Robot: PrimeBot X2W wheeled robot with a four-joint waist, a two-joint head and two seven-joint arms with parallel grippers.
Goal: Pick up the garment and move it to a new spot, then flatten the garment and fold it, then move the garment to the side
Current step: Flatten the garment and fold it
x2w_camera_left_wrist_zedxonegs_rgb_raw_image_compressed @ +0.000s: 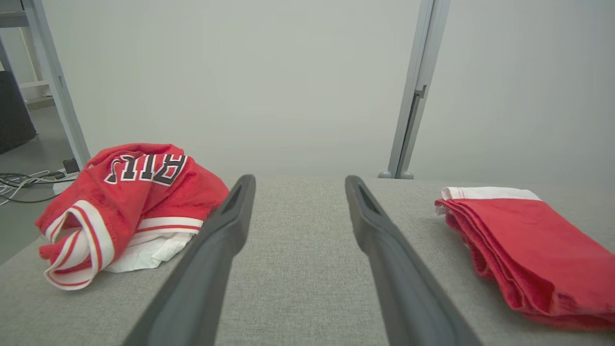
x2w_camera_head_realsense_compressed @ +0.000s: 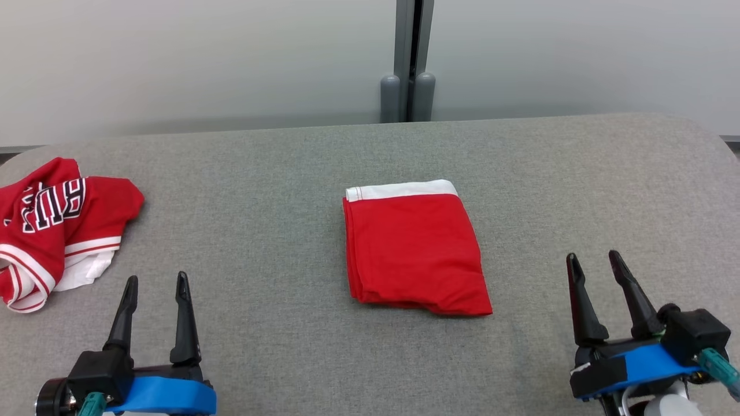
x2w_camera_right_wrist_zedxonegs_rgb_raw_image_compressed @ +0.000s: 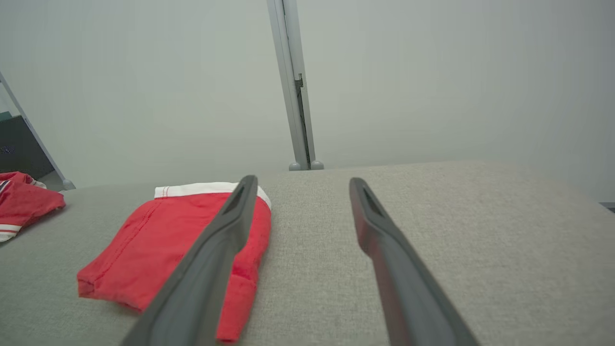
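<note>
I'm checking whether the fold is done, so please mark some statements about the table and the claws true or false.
1. The folded red garment lies flat near the middle of the grey table. True.
2. The left claw is shut on the folded garment. False: it is open, empty and well apart from it.
3. A crumpled red jersey with lettering lies at the table's left end. True.
4. The right claw holds a corner of the cloth. False: it is open and holds nothing.
5. The folded garment has a blue band along its far edge. False: it is a white band.
</note>
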